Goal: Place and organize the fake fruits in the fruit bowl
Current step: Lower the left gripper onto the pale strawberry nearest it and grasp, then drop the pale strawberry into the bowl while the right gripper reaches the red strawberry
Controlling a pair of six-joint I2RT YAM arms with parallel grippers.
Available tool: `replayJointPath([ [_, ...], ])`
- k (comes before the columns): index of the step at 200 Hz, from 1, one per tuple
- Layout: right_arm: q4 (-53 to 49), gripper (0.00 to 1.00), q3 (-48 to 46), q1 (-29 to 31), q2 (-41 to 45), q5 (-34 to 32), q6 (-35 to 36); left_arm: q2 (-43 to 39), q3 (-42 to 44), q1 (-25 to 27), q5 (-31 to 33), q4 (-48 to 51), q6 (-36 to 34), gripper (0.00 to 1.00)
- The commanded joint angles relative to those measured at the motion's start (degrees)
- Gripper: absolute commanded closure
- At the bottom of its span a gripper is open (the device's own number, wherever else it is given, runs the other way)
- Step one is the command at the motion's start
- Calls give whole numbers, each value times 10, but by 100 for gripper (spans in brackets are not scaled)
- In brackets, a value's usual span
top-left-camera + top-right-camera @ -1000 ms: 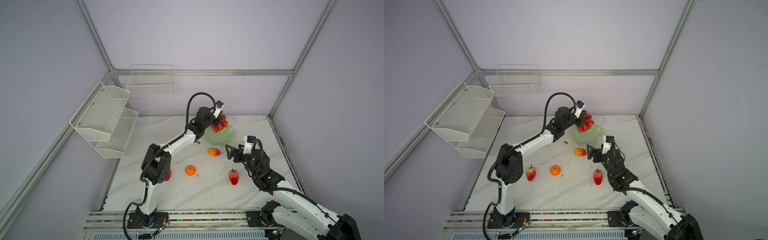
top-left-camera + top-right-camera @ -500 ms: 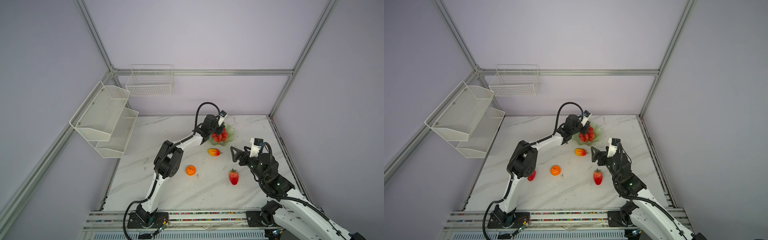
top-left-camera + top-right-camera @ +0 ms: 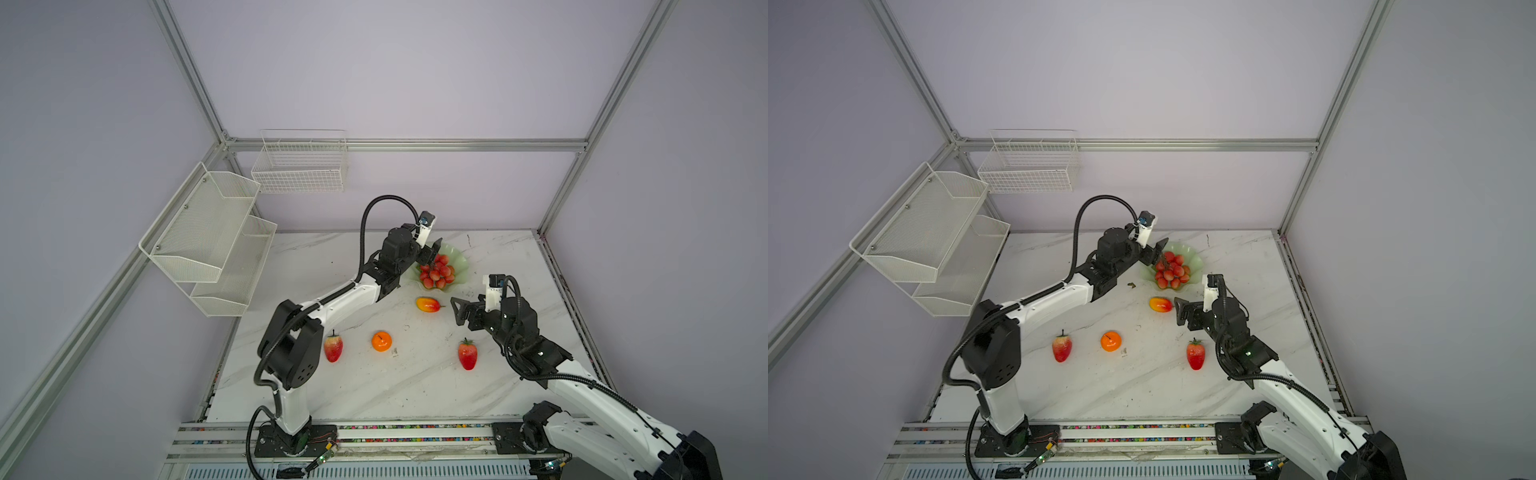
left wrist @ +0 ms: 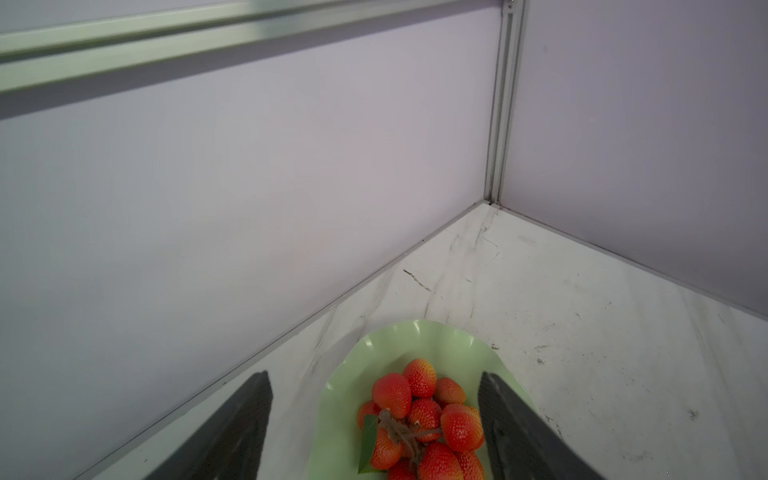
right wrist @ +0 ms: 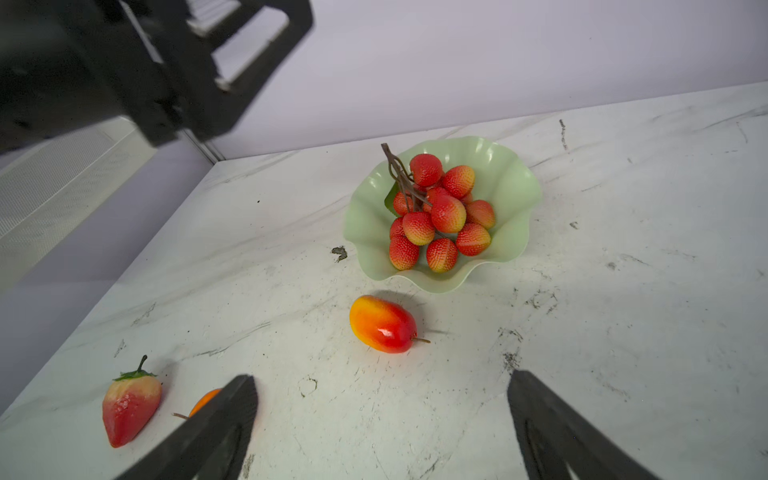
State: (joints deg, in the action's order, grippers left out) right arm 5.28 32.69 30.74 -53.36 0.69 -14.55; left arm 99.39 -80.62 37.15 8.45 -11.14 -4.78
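The red berry cluster (image 3: pixel 437 272) (image 3: pixel 1171 270) (image 4: pixel 419 411) (image 5: pixel 440 212) lies in the pale green fruit bowl (image 3: pixel 460 261) (image 3: pixel 1197 258) (image 4: pixel 415 336) (image 5: pixel 515 187). My left gripper (image 3: pixel 432 254) (image 3: pixel 1156 252) (image 4: pixel 374 376) hangs open well above it, fingers apart from the berries. On the table lie the mango (image 3: pixel 427 304) (image 3: pixel 1160 304) (image 5: pixel 382 324), the orange (image 3: pixel 381 341) (image 3: pixel 1111 341) and two strawberries (image 3: pixel 333 348) (image 3: pixel 467 354). My right gripper (image 3: pixel 457 311) (image 3: pixel 1181 311) (image 5: pixel 381 376) is open and empty, well above the table, short of the mango.
White wire baskets (image 3: pixel 208 232) (image 3: pixel 299 166) hang on the left and back walls. The bowl stands near the table's back edge and the rear wall. A small dark scrap (image 3: pixel 1131 285) lies left of the bowl.
My left gripper lowered the berry cluster into the bowl, then opened and let it go. The right arm shifted slightly and stayed open.
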Motion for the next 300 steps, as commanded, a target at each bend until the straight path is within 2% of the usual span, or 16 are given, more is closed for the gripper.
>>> replayJointPath([
  [1,48,3,26,2,-31,83,46,-124,101,-6,172,78,50,16],
  [14,63,3,32,18,-52,113,61,-196,143,-13,264,202,123,13],
  [27,68,3,42,54,-68,108,85,-256,173,-27,299,350,216,13],
  [40,69,3,53,98,-88,91,108,-306,201,-45,288,470,286,13],
  [51,75,3,61,122,-108,95,117,-340,231,-65,249,535,329,13],
  [74,118,3,61,132,-140,136,100,-375,287,-103,149,593,385,13],
  [98,139,3,65,137,-160,151,87,-362,313,-106,118,647,450,12],
  [132,148,3,57,145,-158,184,84,-338,364,-107,135,627,496,9],
  [155,132,3,57,149,-165,199,92,-310,376,-108,104,568,463,9],
  [192,143,3,40,149,-157,186,86,-241,371,-111,102,526,449,10],
  [224,152,3,37,149,-159,189,74,-205,368,-116,99,512,453,16],
  [280,143,3,39,146,-158,177,65,-203,403,-136,61,469,455,29],
  [293,133,3,42,125,-146,164,56,-209,410,-136,55,456,452,32],
  [300,129,3,42,95,-140,176,50,-213,413,-137,51,448,447,37],
])
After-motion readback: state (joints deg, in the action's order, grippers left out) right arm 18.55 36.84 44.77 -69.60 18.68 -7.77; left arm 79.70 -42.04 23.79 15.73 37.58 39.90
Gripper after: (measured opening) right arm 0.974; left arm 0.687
